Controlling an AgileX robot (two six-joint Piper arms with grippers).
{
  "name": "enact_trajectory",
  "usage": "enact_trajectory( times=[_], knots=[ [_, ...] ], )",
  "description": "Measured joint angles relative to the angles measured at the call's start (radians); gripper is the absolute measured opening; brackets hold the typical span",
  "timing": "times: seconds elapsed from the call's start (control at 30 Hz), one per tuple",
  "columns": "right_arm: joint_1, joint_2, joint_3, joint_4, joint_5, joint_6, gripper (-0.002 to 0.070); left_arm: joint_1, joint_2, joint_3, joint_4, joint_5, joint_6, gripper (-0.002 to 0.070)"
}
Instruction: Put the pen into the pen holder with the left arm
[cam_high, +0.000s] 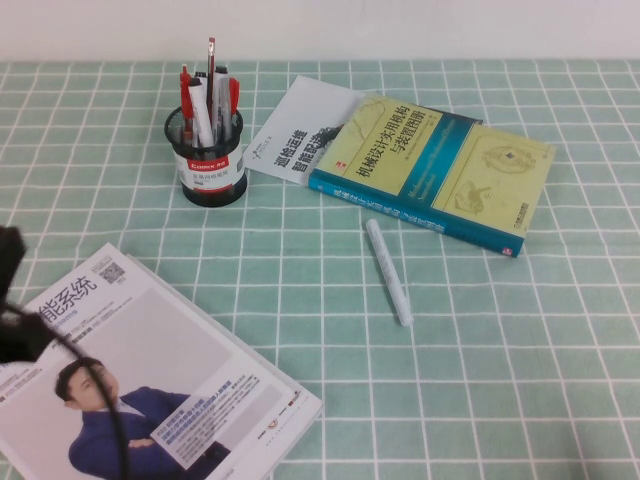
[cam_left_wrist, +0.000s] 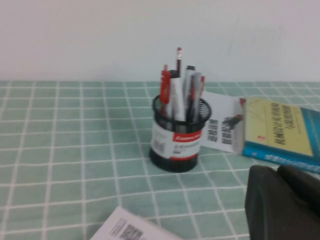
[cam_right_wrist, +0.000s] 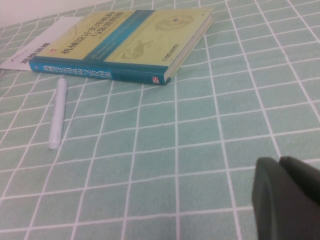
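The black mesh pen holder stands at the back left of the table with several pens upright in it. The tallest is a thin dark pen, among red and white ones. My left gripper is shut with nothing in it. It hovers high over the cloth, short of the holder and apart from it. In the high view only the left arm's black body and cable show, at the left edge. My right gripper is shut and empty, low over bare cloth, and out of the high view.
A thick white marker lies on the checked green cloth in front of a blue-and-yellow book. A white booklet sits between book and holder. A magazine covers the front left corner.
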Motion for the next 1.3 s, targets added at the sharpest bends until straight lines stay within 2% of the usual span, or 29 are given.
enact_trajectory(
  times=[0.13,0.23,0.33,0.47,0.53,0.67,0.87,1.1,1.3],
  knots=[
    [0.000,0.000,0.000,0.000,0.000,0.000,-0.0020,0.000,-0.103,0.033,-0.017,0.104,0.048,-0.0003],
    [0.000,0.000,0.000,0.000,0.000,0.000,-0.0020,0.000,-0.214,0.081,-0.105,0.142,0.181,-0.0003],
    [0.000,0.000,0.000,0.000,0.000,0.000,-0.0020,0.018,-0.343,0.147,-0.269,0.134,0.393,-0.0003],
    [0.000,0.000,0.000,0.000,0.000,0.000,-0.0020,0.054,-0.485,0.260,-0.581,0.052,0.736,-0.0003],
    [0.000,0.000,0.000,0.000,0.000,0.000,-0.0020,0.061,-0.533,0.318,-0.668,-0.001,0.832,-0.0003],
    [0.000,0.000,0.000,0.000,0.000,0.000,-0.0020,0.063,-0.615,0.427,-0.709,-0.070,0.870,-0.0003],
    [0.000,0.000,0.000,0.000,0.000,0.000,-0.0020,0.063,-0.656,0.453,-0.718,-0.035,0.854,-0.0003],
    [0.000,0.000,0.000,0.000,0.000,0.000,-0.0020,0.067,-0.656,0.454,-0.715,0.165,0.806,-0.0003],
    [0.000,0.000,0.000,0.000,0.000,0.000,-0.0020,0.116,-0.656,0.454,-0.692,0.295,0.770,-0.0003]
  ],
)
